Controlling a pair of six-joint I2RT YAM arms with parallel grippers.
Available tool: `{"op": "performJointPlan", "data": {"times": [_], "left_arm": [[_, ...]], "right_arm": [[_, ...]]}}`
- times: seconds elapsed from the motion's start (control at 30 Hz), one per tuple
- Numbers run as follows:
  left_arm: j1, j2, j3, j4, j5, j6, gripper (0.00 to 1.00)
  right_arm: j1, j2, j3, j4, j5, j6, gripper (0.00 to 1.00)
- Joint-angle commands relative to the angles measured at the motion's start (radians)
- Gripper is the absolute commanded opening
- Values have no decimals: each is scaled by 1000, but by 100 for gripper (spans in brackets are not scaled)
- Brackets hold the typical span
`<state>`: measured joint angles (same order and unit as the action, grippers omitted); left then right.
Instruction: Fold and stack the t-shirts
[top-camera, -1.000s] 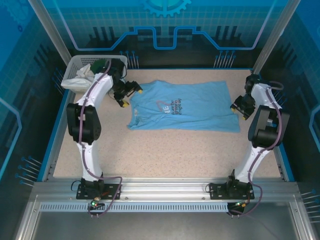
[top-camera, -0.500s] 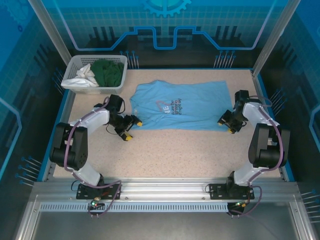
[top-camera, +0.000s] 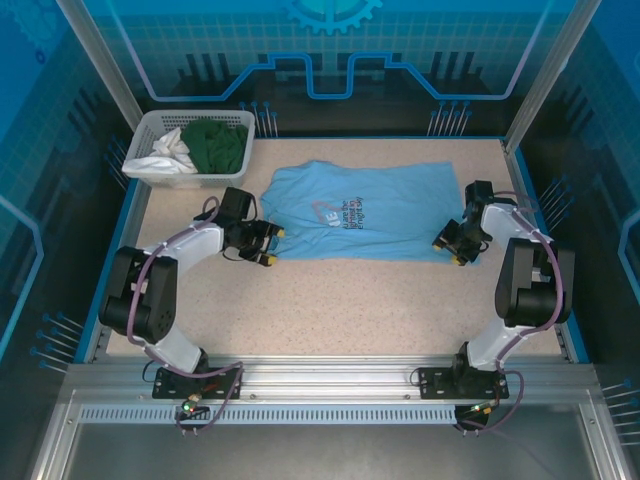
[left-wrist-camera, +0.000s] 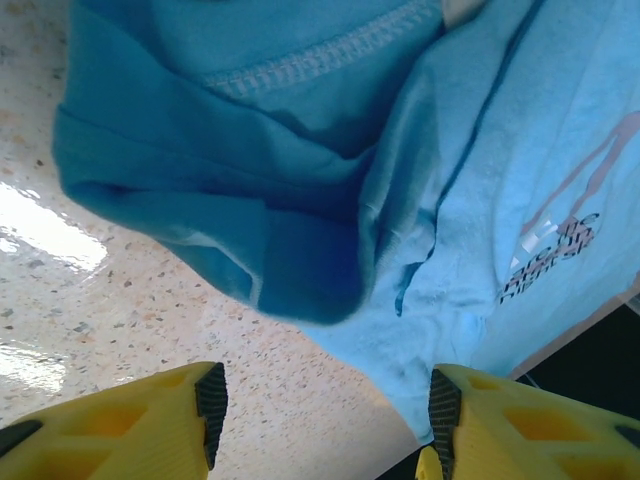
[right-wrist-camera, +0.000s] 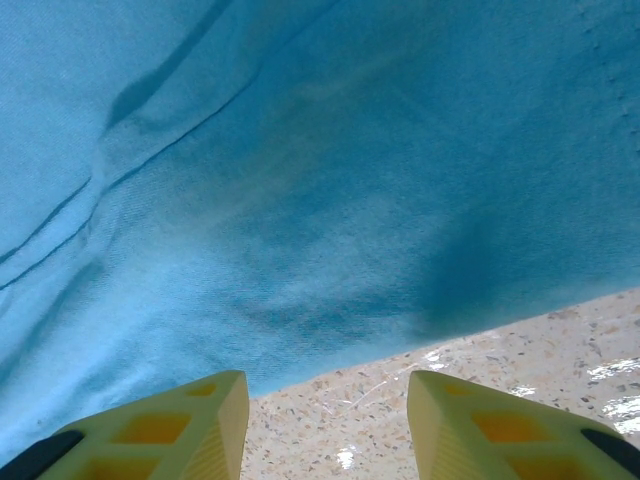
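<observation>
We find the light blue t-shirt (top-camera: 370, 212) spread flat on the bench (top-camera: 330, 300), with the left gripper (top-camera: 272, 246) and right gripper (top-camera: 447, 251) each partly open and empty at its near edge, and we judge both should slide low and pinch the full cloth thickness evenly before folding.

TEXT: none legible | ON: chest of light blue t-shirt (top-camera: 400, 215) | PRINT: dark lettering (top-camera: 352, 213) in short lines beside a pink outline, too small and blurred to read
</observation>
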<state>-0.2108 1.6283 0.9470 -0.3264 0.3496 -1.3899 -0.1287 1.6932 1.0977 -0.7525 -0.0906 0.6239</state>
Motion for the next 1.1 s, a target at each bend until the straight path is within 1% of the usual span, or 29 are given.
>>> {"op": "performJointPlan", "data": {"times": [0.0, 0.17, 0.5, 0.63, 0.8, 0.83, 0.93, 1.07], "left_arm": [[-26, 22, 16, 0, -46, -63, 58], [-39, 56, 18, 13, -66, -72, 58], [-30, 91, 33, 20, -124, -47, 41], [-17, 105, 45, 14, -120, -30, 31], [14, 101, 59, -38, -123, 24, 7], [21, 95, 59, -51, -121, 35, 4], [44, 67, 57, -108, -112, 85, 0], [74, 28, 33, -186, -72, 171, 0]], "right_arm": [[16, 21, 16, -7, -6, 0, 46], [14, 30, 24, -9, 0, -1, 46], [15, 33, 38, -11, -4, -3, 46], [11, 40, 42, -16, 10, -9, 45], [1, 70, 52, -31, 30, -14, 43], [-2, 76, 53, -31, 34, -15, 43], [-13, 102, 64, -43, 47, -20, 43], [-47, 143, 72, -79, 67, -19, 43]]}}
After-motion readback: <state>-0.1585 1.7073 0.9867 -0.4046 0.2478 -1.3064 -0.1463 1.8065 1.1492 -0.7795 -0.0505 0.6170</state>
